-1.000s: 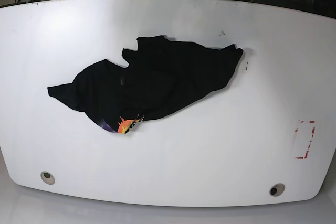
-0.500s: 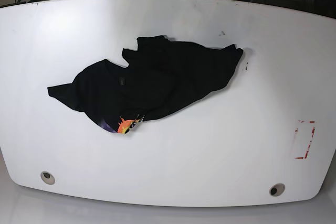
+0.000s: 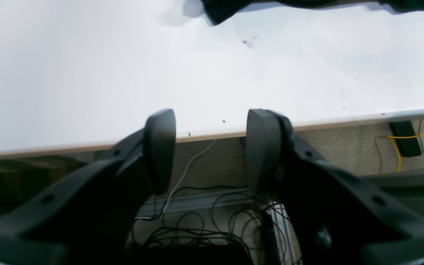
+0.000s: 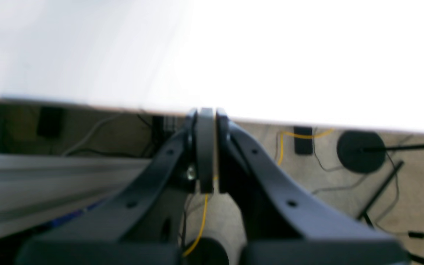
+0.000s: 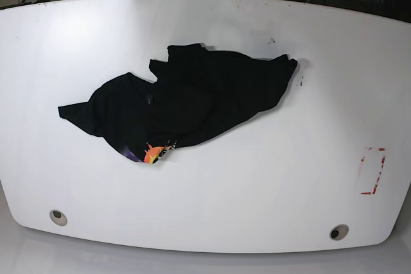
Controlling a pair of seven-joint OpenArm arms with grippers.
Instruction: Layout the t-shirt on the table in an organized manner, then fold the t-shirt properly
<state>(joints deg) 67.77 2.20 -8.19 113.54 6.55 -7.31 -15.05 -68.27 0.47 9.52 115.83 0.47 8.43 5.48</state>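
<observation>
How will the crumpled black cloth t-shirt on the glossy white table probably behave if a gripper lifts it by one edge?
The black cloth t-shirt lies in soft overlapping folds, so it will likely droop limply. Bunched layers may unfold unevenly. On the glossy white table it could slide instead of staying put.

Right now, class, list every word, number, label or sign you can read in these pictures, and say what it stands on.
No text can be read.
t-shirt: only a sliver of orange and purple print shows; any lettering is too small to read.
table: a red dashed rectangle, a mark without words.
</observation>
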